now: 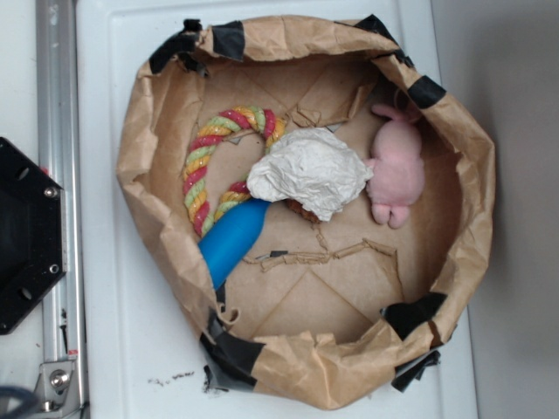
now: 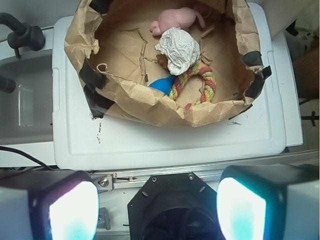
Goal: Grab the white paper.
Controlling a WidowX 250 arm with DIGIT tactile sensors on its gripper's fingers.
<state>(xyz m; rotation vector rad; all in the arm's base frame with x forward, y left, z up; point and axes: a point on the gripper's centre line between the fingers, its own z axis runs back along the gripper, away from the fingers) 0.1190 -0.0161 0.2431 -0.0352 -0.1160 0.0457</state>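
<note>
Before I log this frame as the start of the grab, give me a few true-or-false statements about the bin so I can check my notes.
1. The white paper lies between the rope ring and the pink plush bunny. True.
2. The gripper is closed on the white paper. False: its fingers stand wide apart, far outside the brown paper wall.
3. The blue toy lies beside the bunny. False: it lies by the rope ring, across the paper wad from the bunny.
4. The paper wad covers part of the rope ring. True.
5. Black tape patches the wall's rim. True.
</note>
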